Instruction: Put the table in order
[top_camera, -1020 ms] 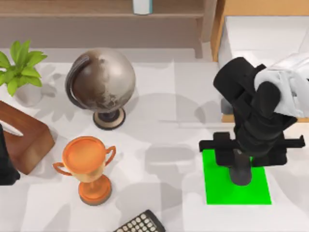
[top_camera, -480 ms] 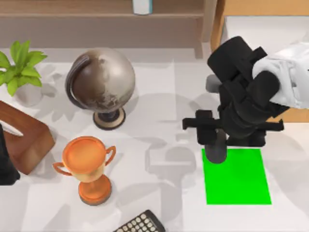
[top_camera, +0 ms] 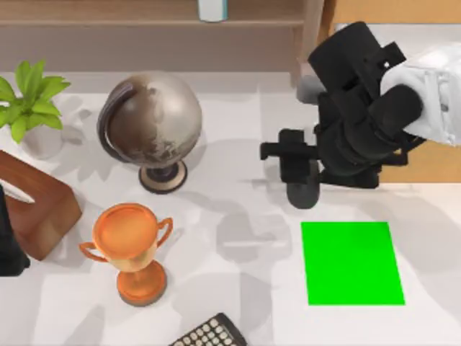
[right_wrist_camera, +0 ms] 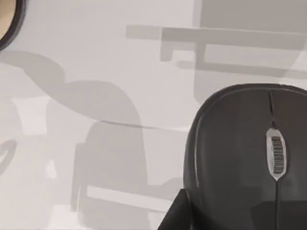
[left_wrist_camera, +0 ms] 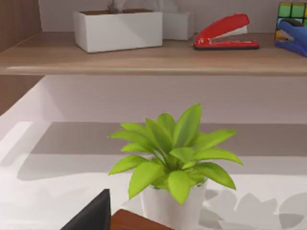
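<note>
Since a second ago the right gripper [top_camera: 302,189] has carried the mouse [right_wrist_camera: 249,153] off the green mat [top_camera: 352,262], up and to the left in the frame; it grips the mouse above the white worktop [top_camera: 238,245]. Left arm sits parked at the left edge.

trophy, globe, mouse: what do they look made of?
Trophy: looks like polished copper-toned metal, with an orange sheen and soft highlights. Globe: dull brownish-silver sphere, probably aged metal or a printed shell, on a dark ringed base. Mouse at the right gripper: seemingly matte dark plastic, with a ribbed scroll wheel.
</note>
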Robot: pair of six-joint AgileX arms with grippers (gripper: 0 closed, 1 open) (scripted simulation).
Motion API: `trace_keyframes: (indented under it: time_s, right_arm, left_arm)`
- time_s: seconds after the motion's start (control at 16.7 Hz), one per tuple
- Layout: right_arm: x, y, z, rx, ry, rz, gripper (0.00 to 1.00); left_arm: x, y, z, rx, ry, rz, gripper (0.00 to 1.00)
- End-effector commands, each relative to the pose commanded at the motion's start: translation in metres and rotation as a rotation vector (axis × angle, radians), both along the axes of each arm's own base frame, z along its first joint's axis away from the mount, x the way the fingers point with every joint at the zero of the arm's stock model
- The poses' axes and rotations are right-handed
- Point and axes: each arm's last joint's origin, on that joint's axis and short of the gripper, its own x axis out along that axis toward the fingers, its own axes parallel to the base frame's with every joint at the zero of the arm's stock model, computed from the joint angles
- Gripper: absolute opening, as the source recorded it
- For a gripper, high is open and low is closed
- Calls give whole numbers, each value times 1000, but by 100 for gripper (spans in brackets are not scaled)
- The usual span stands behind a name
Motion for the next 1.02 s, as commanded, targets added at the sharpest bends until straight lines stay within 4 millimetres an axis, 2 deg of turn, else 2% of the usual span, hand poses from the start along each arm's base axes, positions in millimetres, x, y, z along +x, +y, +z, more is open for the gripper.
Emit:
trace_keyframes:
  time_s: [0.3,0.6,1.02]
  right_arm:
    - [3,-8,-1,-20,5,-20,0]
    - [-3,-17,-17,-89,72,-40,0]
    - [-30,-23,-48,-249,216,-51,0]
  left_arm:
    - [0,0,0,0,0,0,100]
    - [0,0,0,0,0,0,100]
    - [0,0,0,0,0,0,100]
